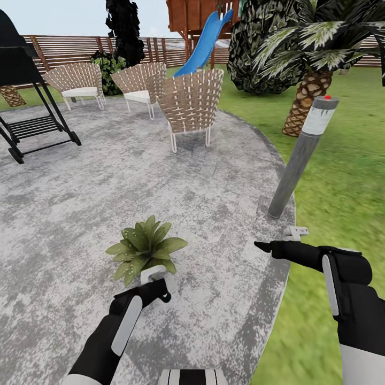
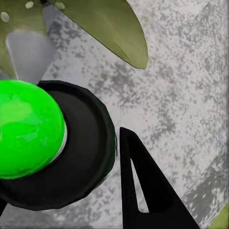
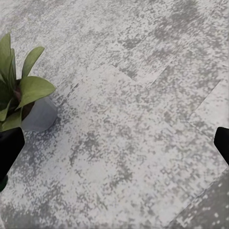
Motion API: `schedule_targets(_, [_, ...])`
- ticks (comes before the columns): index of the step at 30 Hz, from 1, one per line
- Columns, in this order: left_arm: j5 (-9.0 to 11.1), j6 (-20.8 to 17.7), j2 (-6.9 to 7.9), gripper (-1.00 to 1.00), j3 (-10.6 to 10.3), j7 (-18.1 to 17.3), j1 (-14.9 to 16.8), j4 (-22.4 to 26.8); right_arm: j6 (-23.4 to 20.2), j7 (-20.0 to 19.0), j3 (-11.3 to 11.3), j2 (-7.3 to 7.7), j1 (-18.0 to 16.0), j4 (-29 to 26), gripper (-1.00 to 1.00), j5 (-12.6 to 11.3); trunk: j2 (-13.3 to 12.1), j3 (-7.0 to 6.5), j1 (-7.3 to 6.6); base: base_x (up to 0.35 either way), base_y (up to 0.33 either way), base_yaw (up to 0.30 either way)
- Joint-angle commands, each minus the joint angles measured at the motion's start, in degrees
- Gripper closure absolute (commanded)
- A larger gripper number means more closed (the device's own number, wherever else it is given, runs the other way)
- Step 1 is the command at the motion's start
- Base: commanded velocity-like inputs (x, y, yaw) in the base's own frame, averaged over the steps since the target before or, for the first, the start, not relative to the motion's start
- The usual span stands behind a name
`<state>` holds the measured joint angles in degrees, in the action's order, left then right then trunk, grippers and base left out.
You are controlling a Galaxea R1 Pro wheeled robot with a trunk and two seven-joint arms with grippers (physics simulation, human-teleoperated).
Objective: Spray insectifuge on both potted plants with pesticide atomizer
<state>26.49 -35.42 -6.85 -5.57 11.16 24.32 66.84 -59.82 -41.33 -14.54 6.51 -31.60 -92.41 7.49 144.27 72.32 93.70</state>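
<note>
One potted plant, a low green rosette, sits on the grey stone patio just ahead of my left gripper. The left wrist view looks past that gripper's black finger at a dark round body with a bright green ball, which appears to be the pesticide atomizer held end-on. Beyond it are the plant's leaves, with white insectifuge specks on one of them. My right gripper hovers open near the patio's edge. The same plant and its grey pot lie off to its side. The second plant is out of view.
A tall grey post with a red top leans at the patio rim beyond my right gripper. Wicker chairs and a black stand are farther back. A palm and lawn lie to the right, with a wooden fence behind.
</note>
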Motion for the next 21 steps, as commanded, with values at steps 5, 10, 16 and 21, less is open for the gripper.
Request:
schedule_targets(5, [0.5, -0.5, -0.19, 1.0, 0.2, 0.7, 0.1, -3.8, -0.2, -0.6, 0.0, 0.0, 0.0, 0.0, -1.0, 0.6, 0.0, 0.05, -0.01, 0.0, 0.0, 0.0])
schedule_targets(10, [0.5, 3.3, 0.08, 1.0, 0.7, 0.6, 0.7, -10.8, -0.2, -0.6, 0.0, 0.0, -0.1, 0.0, -1.0, 0.6, 0.0, 0.05, -0.01, 0.0, 0.0, 0.0])
schedule_targets(16, [0.5, 4.5, 0.41, 1.0, 0.5, 0.5, 0.7, -10.9, -0.2, -0.6, 0.0, 0.02, -0.1, 0.0, -1.0, 0.6, 0.0, 0.05, -0.01, 0.0, 0.087, 0.0])
schedule_targets(21, [0.4, 4.7, 0.17, 1.0, 0.1, 0.6, 0.7, -10.8, -0.2, -0.6, 0.0, 0.0, -0.1, 0.0, -1.0, 0.6, 0.0, 0.05, -0.01, 0.0, 0.117, 0.0])
